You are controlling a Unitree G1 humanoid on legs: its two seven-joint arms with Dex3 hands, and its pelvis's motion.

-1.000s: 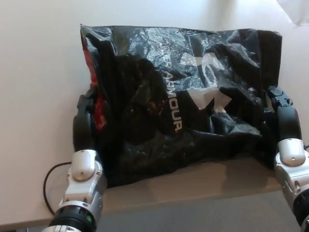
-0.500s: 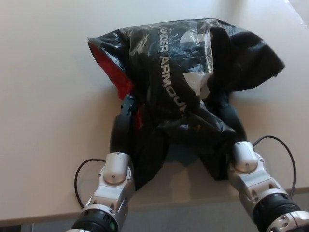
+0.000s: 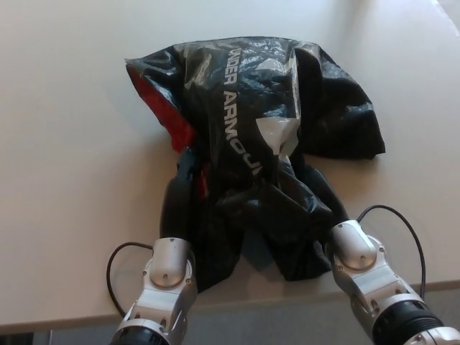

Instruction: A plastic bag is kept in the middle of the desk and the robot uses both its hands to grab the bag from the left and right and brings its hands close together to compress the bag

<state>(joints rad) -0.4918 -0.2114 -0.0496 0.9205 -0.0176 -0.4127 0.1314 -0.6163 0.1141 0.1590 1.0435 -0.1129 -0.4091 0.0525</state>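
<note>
Pale beige table (image 3: 65,144) fills nearly the whole head view, surface smooth and matte, no marks visible. Near edge of the table runs across the bottom, slightly tilted, higher toward the right. Below it a narrow strip of grey floor (image 3: 259,327), darker at the bottom left corner. Light is soft and even, a bit brighter across the top of the table; soft shadows on the surface. At the top right corner a small lighter patch (image 3: 449,11), cannot tell what it is. No walls or windows in view.
</note>
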